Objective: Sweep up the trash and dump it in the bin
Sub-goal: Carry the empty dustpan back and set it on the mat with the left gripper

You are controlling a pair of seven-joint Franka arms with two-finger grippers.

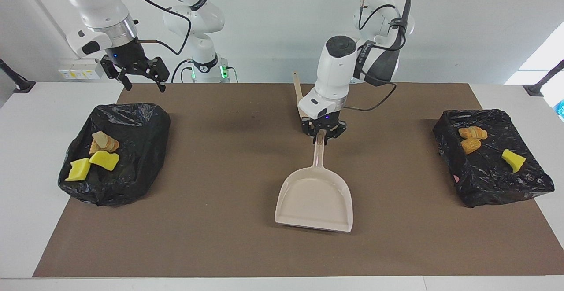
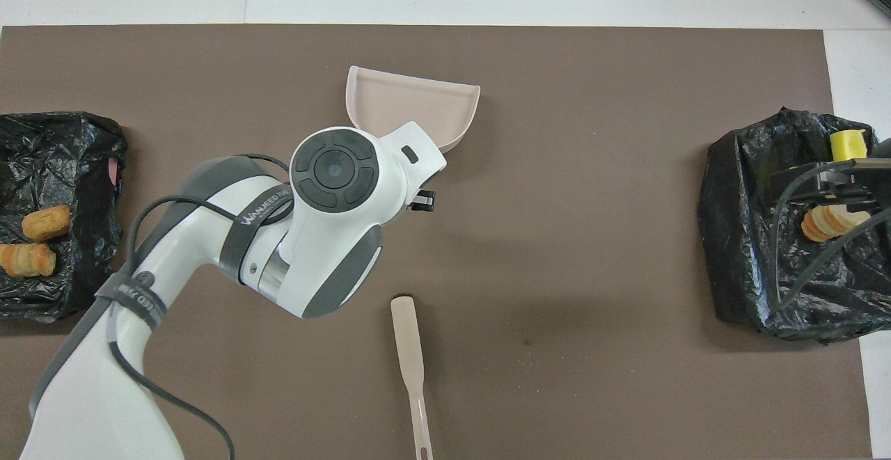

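1. The left gripper [image 1: 323, 134] is over the middle of the big brown mat [image 1: 246, 247]; its fingers are squeezed tight on the thin handle of the flat beige plastic dustpan [image 1: 315, 203]; the pan's wide mouth points away from the robots.
2. From above, the left arm covers the handle; only the wide end of the dustpan [image 2: 418, 101] shows.
3. The long beige brush with black bristles [image 2: 409, 359] lies on the mat, nearer to the robots than the dustpan; the left arm hides part of it in the facing view.
4. The right gripper [image 1: 141, 82] hangs in the air over the edge of the mat near its own base, waiting; its fingers are spread wide and hold nothing.
5. A crumpled black plastic bag [image 1: 145, 132] sits at the right arm's end of the table; in it lie two yellow sponge pieces [image 1: 92, 164] and a tan bread-like chunk [image 1: 103, 142].
6. Another black plastic bag [image 1: 506, 185] sits at the left arm's end; in it lie two orange bread-like chunks [image 1: 471, 139] and one yellow sponge bit [image 1: 513, 160].
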